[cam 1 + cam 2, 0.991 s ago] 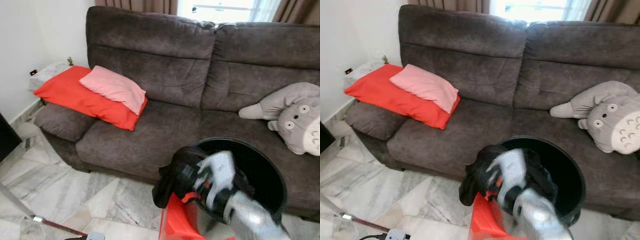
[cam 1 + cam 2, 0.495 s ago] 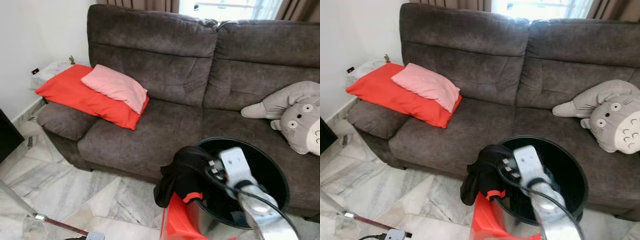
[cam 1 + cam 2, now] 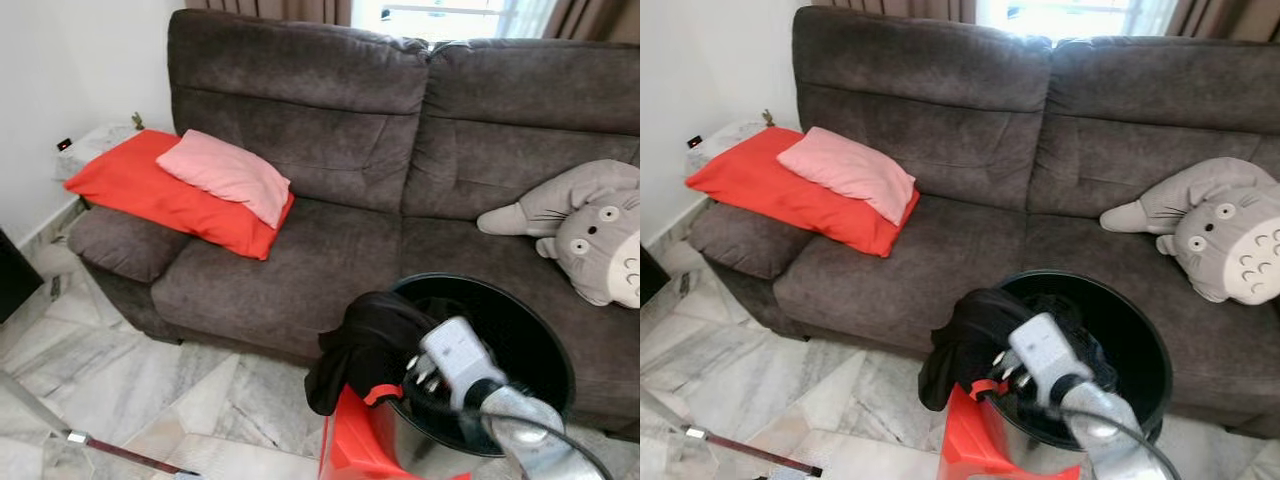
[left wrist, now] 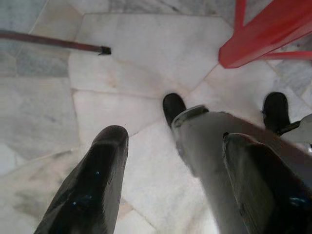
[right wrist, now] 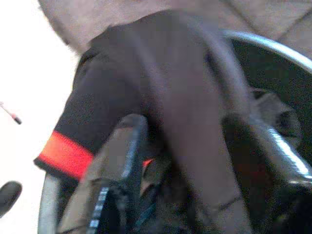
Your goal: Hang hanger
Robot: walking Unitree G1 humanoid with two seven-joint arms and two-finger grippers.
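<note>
While the right gripper (image 5: 175, 161) is spread wide over a round black basket (image 3: 540, 330), soft black clothing (image 3: 365, 345) with an orange band is draped across its rim. The left gripper (image 4: 180, 185) is held open above glossy marble floor (image 4: 122, 73). No hanger can be made out.

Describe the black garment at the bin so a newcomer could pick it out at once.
Start at the dark brown sofa; in front of its right seat stands a round black bin on a red stool. The black garment drapes over the bin's left rim, by the right end effector. An orange-red band at its hem sets it apart.
</note>
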